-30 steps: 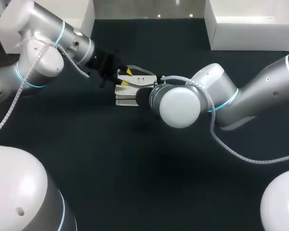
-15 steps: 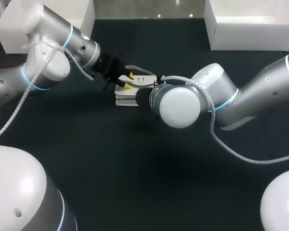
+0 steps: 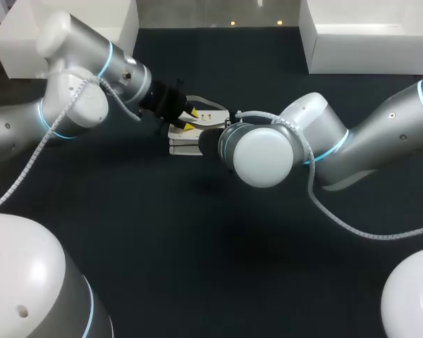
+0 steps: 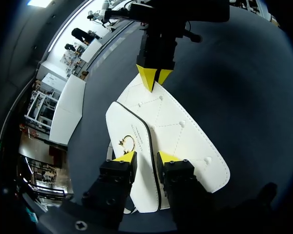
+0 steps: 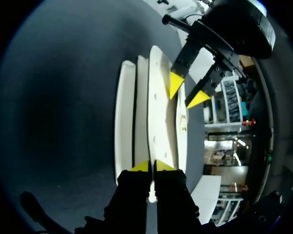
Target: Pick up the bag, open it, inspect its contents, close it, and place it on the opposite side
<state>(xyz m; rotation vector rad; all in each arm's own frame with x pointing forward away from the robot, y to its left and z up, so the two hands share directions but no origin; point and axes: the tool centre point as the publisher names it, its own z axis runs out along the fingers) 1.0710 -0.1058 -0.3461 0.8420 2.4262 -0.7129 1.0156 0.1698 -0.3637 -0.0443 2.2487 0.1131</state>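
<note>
One view, head, hides right jaws pinching bag [image 5: 158, 112].

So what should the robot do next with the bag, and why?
Probably shut the left end effector on the flap. Its fingers stand open on either side of the flap's dark edge, while the right end effector pinches the far end of the bag, so the bag looks held steady for lifting the flap open.
</note>
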